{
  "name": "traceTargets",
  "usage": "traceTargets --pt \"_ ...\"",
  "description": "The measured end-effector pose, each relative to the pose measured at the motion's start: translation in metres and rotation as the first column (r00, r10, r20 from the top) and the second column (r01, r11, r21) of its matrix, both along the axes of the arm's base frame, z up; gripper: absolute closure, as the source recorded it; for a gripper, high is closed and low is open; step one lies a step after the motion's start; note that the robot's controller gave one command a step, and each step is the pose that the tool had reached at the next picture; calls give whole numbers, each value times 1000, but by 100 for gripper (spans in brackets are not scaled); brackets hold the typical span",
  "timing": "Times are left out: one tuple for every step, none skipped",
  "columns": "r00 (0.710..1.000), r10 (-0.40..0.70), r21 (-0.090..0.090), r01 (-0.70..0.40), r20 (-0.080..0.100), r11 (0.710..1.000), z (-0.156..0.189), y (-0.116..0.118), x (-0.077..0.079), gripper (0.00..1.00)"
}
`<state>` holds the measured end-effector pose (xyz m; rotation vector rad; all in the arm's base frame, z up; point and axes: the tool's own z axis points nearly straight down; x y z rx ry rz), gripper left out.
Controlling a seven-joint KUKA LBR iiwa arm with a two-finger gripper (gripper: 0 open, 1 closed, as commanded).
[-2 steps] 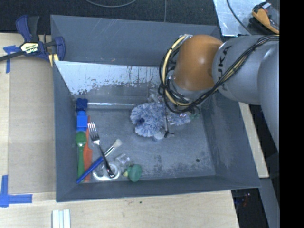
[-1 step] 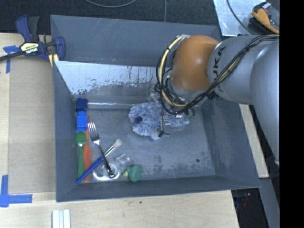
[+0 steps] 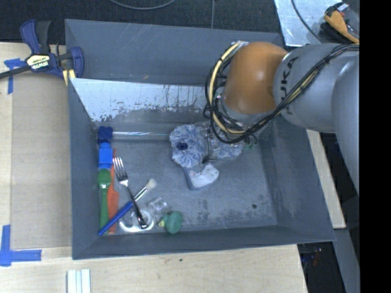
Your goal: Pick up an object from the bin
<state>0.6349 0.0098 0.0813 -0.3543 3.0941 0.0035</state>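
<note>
My gripper (image 3: 211, 153) reaches down in the middle of the bin, under the orange cover. It stands on a crumpled blue-grey cloth (image 3: 190, 146) lying there. Its fingertips sit at the cloth's right side, with folds of cloth around them. A pale grey, smooth, firm-looking piece sticks out just below the gripper.
A heap lies along the bin's left wall and front left corner: blue blocks (image 3: 104, 145), a green and orange utensil (image 3: 104, 195), a metal fork (image 3: 124, 180), a blue stick (image 3: 117, 218), a clear plastic piece (image 3: 156, 207) and a small green object (image 3: 173, 221).
</note>
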Motion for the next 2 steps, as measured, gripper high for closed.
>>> traceTargets --pt "1000 -1 0 1 0 1000 0 0 0 100" --pt "1000 -3 1 3 5 1000 44 0 1 100"
